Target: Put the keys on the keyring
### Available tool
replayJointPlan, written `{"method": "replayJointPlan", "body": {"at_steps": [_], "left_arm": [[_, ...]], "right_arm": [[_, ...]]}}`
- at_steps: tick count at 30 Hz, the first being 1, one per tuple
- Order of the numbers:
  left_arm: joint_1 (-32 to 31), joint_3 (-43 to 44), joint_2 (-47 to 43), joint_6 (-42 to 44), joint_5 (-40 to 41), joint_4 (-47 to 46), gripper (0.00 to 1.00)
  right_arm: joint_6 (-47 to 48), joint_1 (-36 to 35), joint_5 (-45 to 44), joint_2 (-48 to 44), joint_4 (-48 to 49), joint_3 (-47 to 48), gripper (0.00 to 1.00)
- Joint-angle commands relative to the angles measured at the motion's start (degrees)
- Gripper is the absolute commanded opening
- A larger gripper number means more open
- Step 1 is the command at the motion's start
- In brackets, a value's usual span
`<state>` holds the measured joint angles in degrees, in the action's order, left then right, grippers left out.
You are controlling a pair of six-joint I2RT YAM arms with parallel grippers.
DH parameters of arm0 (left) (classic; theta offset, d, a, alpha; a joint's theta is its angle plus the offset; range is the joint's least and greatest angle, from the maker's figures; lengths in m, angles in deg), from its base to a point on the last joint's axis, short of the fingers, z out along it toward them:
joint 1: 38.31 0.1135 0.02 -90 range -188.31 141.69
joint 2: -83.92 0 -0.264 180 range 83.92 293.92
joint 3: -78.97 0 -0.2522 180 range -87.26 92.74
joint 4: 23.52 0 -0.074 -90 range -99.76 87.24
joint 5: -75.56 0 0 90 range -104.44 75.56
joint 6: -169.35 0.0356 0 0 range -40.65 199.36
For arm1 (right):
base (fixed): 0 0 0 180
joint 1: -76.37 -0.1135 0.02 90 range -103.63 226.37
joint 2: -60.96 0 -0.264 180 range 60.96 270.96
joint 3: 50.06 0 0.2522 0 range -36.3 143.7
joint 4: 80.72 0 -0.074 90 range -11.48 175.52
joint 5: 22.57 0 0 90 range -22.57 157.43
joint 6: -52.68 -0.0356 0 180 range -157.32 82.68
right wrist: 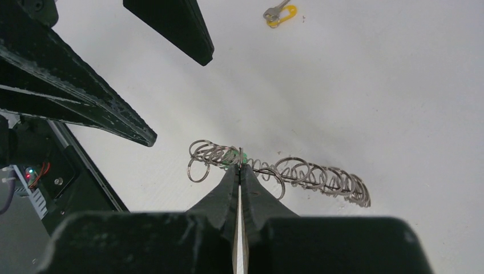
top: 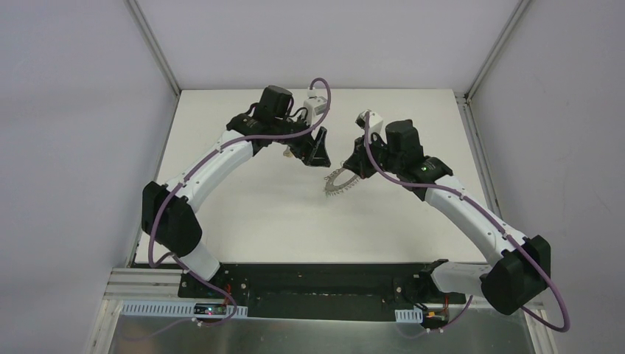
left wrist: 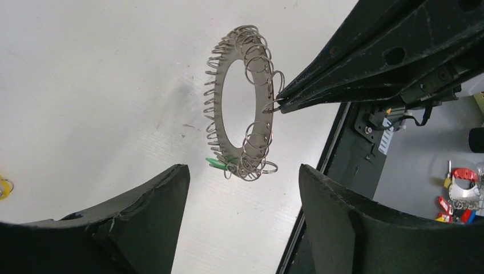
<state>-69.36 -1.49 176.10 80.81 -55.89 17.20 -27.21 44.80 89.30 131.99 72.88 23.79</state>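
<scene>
— Where's the ring (left wrist: 233, 153)?
— The right gripper (right wrist: 240, 171) has it. Its fingers are pressed flat together, with one of the ring's wire loops nipped at the very tips, right in among the others that fringe it.
— Lying flat?
— No. It's up on edge and tilted, hanging off those tips over the middle of the table (top: 250, 214). Its low end is well clear of the top.
— And the left gripper (top: 315, 156)?
— Fingers (left wrist: 142, 217) spread wide apart, nothing between them. It sits just beside the ring, on the side away from the right gripper, facing the ring's broad face and the hole through it. It isn't touching it.
— The keys?
— The green key (left wrist: 216, 163) is at the ring's low end, tucked in among the loops there. It looks hung on one of them, but the wire is too tangled for me to say which.
— And the other?
— The yellow key (right wrist: 281, 12) lies flat on the table by itself, yellow head and pale shaft. It's on the far side of the left gripper from the ring, near that arm but touched by nothing.
— Anything else about?
— Only a clump (left wrist: 461, 194) of red and yellow bits off the table, too small to make out.
</scene>
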Motion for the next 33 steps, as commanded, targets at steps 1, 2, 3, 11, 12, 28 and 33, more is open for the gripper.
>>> {"method": "replayJointPlan", "body": {"at_steps": [1, 2, 3, 11, 12, 28, 33], "left_arm": [[-0.1, 2.1, 1.1, -4.4, 1.7, -3.8, 0.72], [-0.1, 2.1, 1.5, -4.8, 1.5, -4.2, 0.72], [-0.1, 2.1, 1.8, -5.4, 1.2, -4.6, 0.72], [-0.3, 1.8, 3.7, -6.6, -2.2, -6.1, 0.68], [-0.4, 1.7, 3.8, -6.5, -3.3, -6.3, 0.66], [-2.6, 2.4, 1.9, 15.9, -17.4, 3.9, 0.42], [-2.6, 0.1, -0.2, 20.3, -20.1, 5.6, 0.36]], "right_arm": [[-2.1, -1.0, -5.8, -1.7, 1.8, 2.9, 0.00], [-2.2, -1.2, -6.1, -1.6, 1.7, 3.0, 0.00], [-2.3, -1.2, -6.6, -1.5, 1.7, 3.0, 0.00], [-2.0, -1.6, -7.0, -1.5, 1.6, 2.8, 0.00], [-2.0, -1.6, -6.5, -1.6, 1.7, 2.6, 0.00], [4.0, 0.9, 22.3, -2.0, 4.5, -1.3, 0.00], [3.0, 2.8, 26.0, -2.0, 6.1, -2.2, 0.00]]}}
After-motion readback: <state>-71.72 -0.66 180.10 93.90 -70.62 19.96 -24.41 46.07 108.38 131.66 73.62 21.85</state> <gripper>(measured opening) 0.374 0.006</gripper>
